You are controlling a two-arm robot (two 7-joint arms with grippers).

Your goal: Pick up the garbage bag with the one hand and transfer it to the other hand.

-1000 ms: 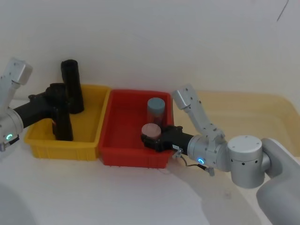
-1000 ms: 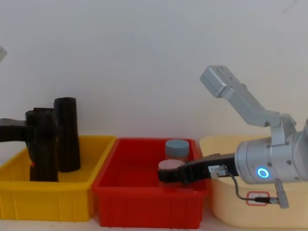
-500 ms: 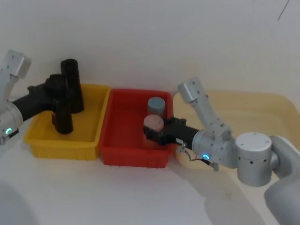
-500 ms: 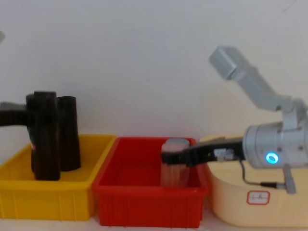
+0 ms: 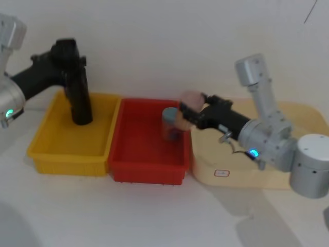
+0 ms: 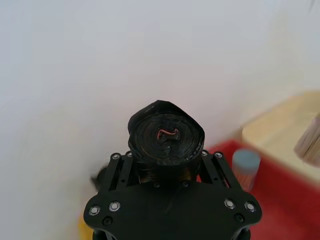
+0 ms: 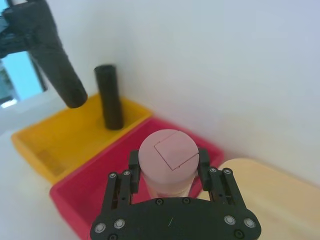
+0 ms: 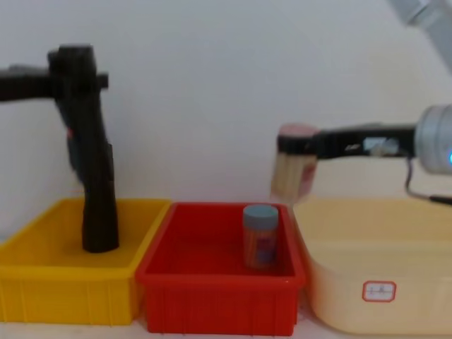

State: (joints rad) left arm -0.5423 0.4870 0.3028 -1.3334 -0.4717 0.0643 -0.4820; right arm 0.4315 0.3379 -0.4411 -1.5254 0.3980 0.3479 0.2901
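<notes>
Saw a yellow bin [image 5: 67, 163] just left of the red bin [image 5: 146, 172], with one black roll [image 7: 111, 97] standing inside. Saw the garbage bag [image 7: 55, 60] held high, left of the red bin, squeezed tight in the left gripper [image 6: 166, 155]. Found a blue-lidded jar [image 8: 260, 236] inside the red bin. Above its right edge, saw the right gripper [image 7: 168, 154] squeezing a pink-lidded jar [image 8: 293, 169]. Spotted a cream tub [image 8: 417, 282] just right.

No writing can be read anywhere. The pale yellow plastic tub [image 8: 339, 247] carries a small white sticker with a red border [image 8: 378, 290] on its front wall (its marks too small to make out).
</notes>
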